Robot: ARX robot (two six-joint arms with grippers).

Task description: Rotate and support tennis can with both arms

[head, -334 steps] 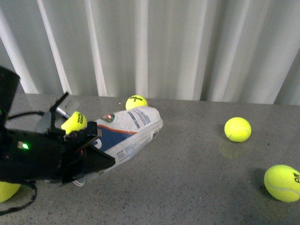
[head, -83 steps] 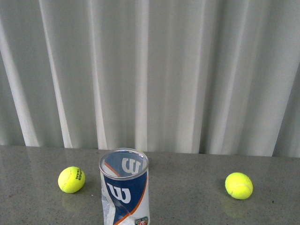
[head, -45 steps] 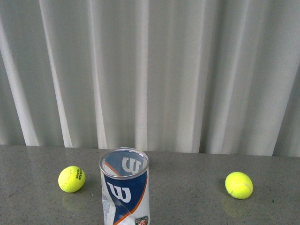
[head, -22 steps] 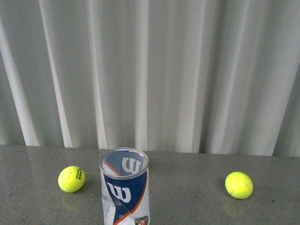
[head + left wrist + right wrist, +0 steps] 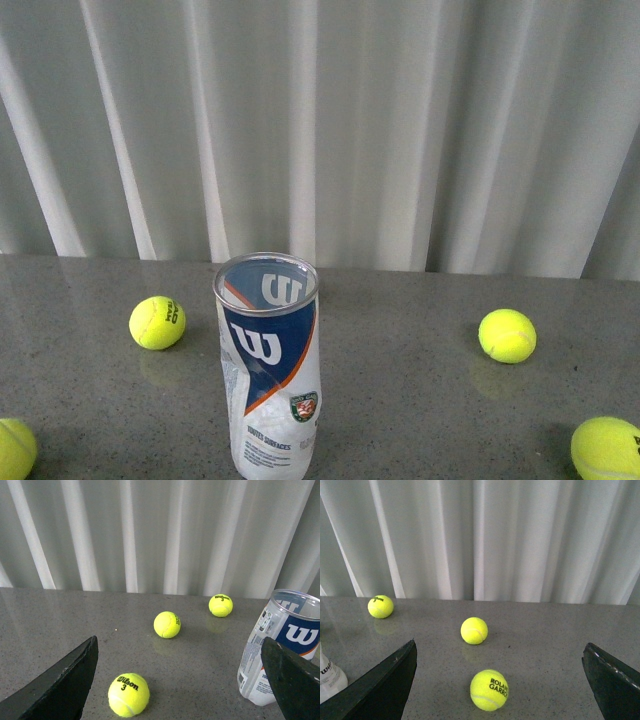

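Tennis can (image 5: 268, 365) stands upright on the grey speckled tabletop (image 5: 420, 400), open silver rim up, label dented on one side; nothing touches it. Versus half a second ago, the front view sits lower: more of the can shows, and two extra balls appear at the near left (image 5: 14, 449) and near right (image 5: 605, 447) edges. Three more balls (image 5: 157, 322) (image 5: 507, 335) lie behind it, well apart. Left gripper (image 5: 180, 680) fingers spread wide, empty, can beside one finger. Right gripper (image 5: 497, 682) likewise spread, empty. White pleated curtain (image 5: 400, 130) behind the table.
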